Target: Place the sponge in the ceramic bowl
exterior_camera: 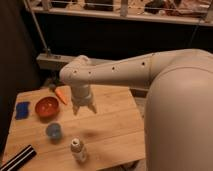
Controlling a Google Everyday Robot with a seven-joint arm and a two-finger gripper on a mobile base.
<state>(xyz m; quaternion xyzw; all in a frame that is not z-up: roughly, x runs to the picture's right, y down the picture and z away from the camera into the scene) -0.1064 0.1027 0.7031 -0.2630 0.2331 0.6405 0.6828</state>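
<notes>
The bright-blue sponge (22, 110) lies flat near the left edge of the wooden table (112, 127). Just right of it sits the orange-red ceramic bowl (47, 106), with nothing visible inside. My gripper (84, 108) hangs from the white arm above the table's middle, right of the bowl and well away from the sponge. Its fingers (93, 107) point down, spread apart, with nothing between them.
A pale-blue cup (54, 131) stands in front of the bowl. A slim orange carrot-like piece (62, 95) lies behind the bowl. A small white bottle (77, 150) stands near the front edge, and a black bar with a white stripe (17, 159) lies at the front left corner.
</notes>
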